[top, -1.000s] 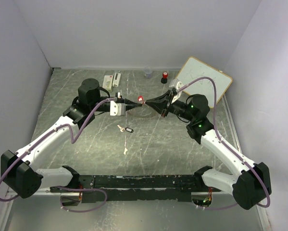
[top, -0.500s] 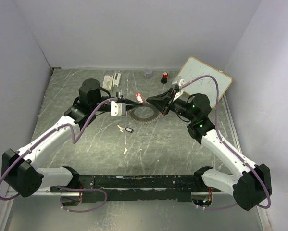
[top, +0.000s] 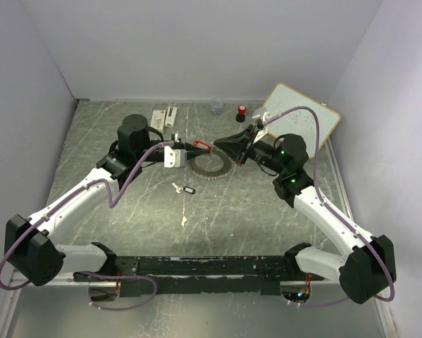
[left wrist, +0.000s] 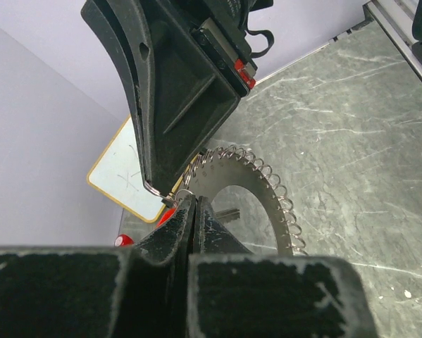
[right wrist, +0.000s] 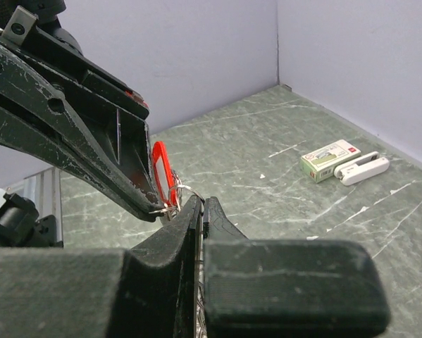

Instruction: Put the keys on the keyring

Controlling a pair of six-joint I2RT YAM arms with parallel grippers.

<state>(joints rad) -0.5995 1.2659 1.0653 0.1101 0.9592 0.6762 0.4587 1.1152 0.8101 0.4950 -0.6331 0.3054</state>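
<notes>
Pinching the red-headed key [top: 203, 146] aloft, the closed left end effector [top: 191, 147] aims its long axis rightward at the closed, ring-holding right end effector [top: 220, 144], their tips almost meeting. The wire-looped keyring [top: 211, 167] hangs beneath them above the worktop [top: 232, 218], with the black-tagged key [top: 185, 189] nearby and open room around both.

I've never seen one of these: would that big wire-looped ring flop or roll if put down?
The ring looks like thin flat metal, so it is probably stiff and light. Its small wire loops would likely catch rather than let it roll freely.
</notes>
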